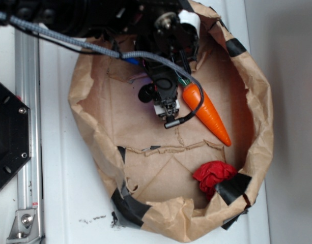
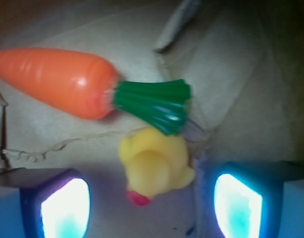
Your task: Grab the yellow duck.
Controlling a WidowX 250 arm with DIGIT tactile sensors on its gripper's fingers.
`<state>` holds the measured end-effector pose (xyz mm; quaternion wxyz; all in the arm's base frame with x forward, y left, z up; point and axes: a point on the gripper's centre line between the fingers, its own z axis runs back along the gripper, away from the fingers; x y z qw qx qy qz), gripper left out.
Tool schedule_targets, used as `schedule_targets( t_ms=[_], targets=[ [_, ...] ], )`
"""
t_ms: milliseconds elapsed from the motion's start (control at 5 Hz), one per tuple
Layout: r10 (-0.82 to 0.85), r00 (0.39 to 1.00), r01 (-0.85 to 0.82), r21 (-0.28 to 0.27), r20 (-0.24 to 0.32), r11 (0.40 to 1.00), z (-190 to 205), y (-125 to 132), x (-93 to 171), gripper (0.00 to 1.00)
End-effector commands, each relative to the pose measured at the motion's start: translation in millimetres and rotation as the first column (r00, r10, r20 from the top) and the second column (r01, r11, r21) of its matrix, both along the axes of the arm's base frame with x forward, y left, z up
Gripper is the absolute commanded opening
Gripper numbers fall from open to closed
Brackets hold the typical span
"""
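In the wrist view the yellow duck point(image 2: 154, 163) sits on the brown paper, its red beak pointing toward the camera. It lies between my two fingers point(image 2: 65, 208), nearer the right one, and touches neither pad. My gripper point(image 2: 152, 210) is open. The duck's back touches the green top of the orange carrot point(image 2: 57, 82). In the exterior view my gripper point(image 1: 163, 84) hangs over the upper middle of the paper bag, and the arm hides the duck. The carrot point(image 1: 209, 112) lies just right of the gripper.
The crumpled brown paper bag's rim point(image 1: 260, 127), patched with black tape, rings the work area. A red cloth lump point(image 1: 213, 175) sits at the lower right inside it. A grey cable point(image 1: 84, 44) crosses from the upper left. A metal rail point(image 1: 27, 127) runs along the left.
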<state>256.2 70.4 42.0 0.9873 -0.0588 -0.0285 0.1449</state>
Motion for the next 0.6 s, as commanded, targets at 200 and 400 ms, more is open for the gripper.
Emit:
schedule_targets(
  t_ms=[200, 400],
  targets=[
    [-0.021, 0.999, 0.021, 0.021, 0.032, 1.0, -7.5, 1.4, 20.6, 1.0],
    [-0.01, 0.999, 0.009, 0.019, 0.05, 1.0, -6.6, 2.6, 19.8, 0.0]
  ],
)
